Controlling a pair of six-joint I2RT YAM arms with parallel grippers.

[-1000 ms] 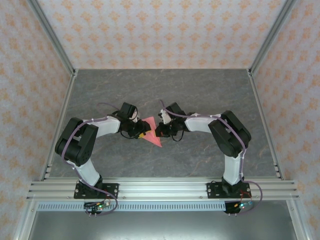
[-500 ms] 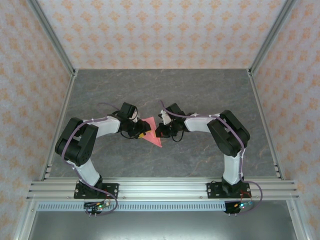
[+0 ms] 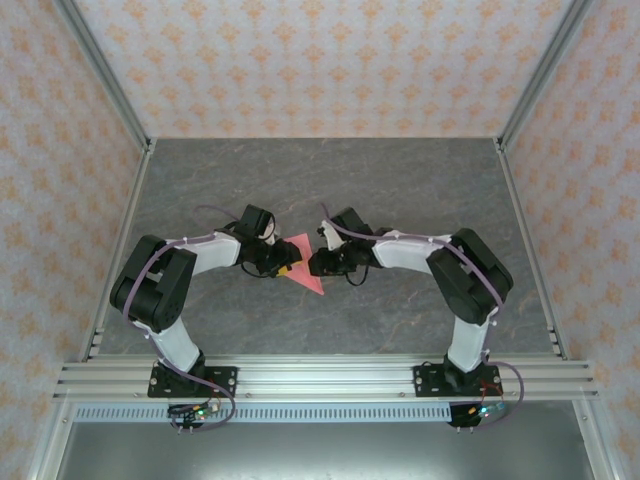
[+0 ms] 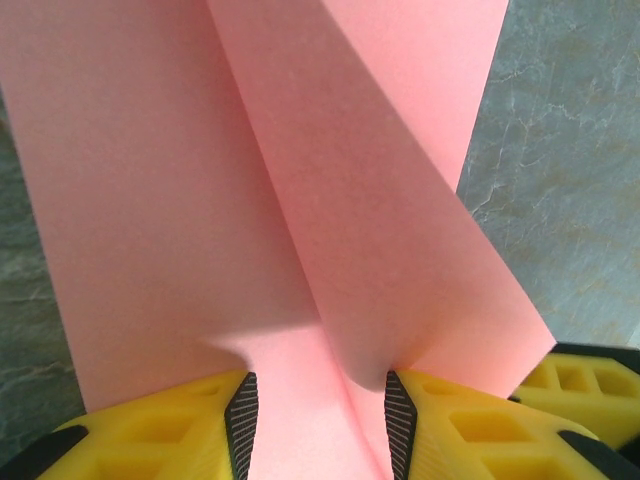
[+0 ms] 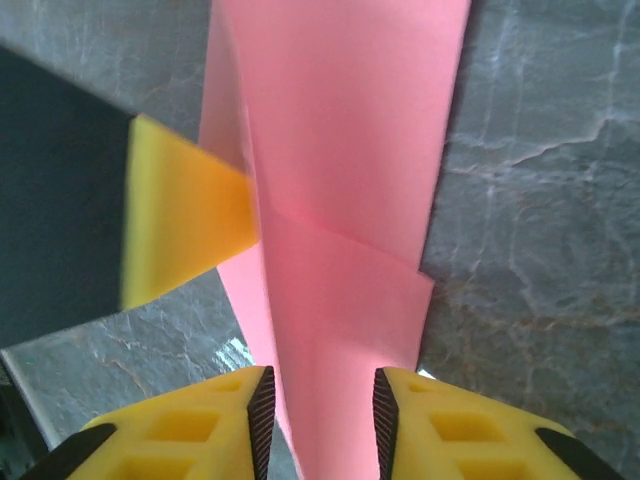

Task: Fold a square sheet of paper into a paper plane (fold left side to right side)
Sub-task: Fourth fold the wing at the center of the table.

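Note:
The salmon-pink paper lies on the grey table, folded into a narrow pointed shape with its tip toward the near side. My left gripper meets it from the left and my right gripper from the right. In the left wrist view the paper shows a raised flap and a crease, and the left gripper is open, its yellow fingers astride the paper. In the right wrist view the paper runs between the fingers of the open right gripper. A left finger touches the paper's left edge there.
The grey marbled table is fenced by aluminium rails and patterned walls on three sides. Both arm bases sit on the rail at the near edge. Bare tabletop lies beyond and to both sides of the grippers.
The right arm's elbow has swung outward to the right while its gripper stayed at the paper. The left arm and the paper have hardly moved.

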